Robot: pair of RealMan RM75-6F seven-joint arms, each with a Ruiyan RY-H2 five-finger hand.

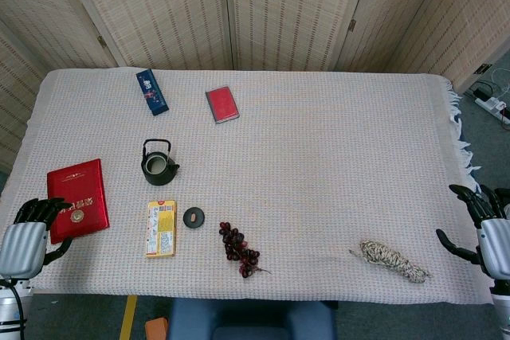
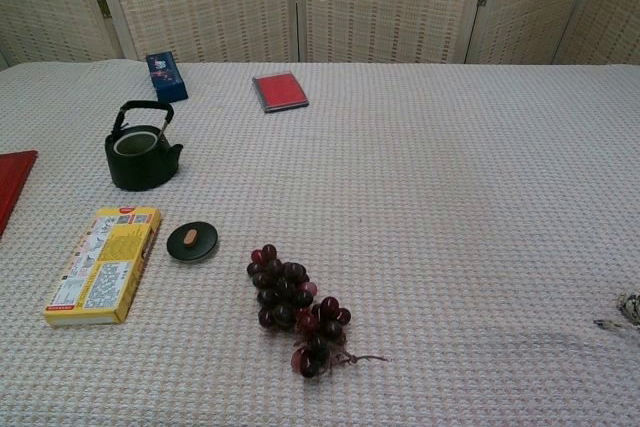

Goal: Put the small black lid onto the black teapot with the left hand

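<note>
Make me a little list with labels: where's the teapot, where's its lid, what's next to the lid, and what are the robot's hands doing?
teapot: black teapot, upright, open on top, no lid on
lid: small black lid flat on the cloth, in front of the teapot, not touching it
beside lid: yellow box on its left, grapes on its right
left hand: left hand at the table's edge, by the red box, holding nothing
right hand: right hand at the other edge, fingers apart, holding nothing

The left hand (image 1: 25,238) sits at eight o'clock, fingers (image 1: 36,209) curled loosely and holding nothing; the right hand (image 1: 484,227) sits at four o'clock, fingers spread and empty.
</note>
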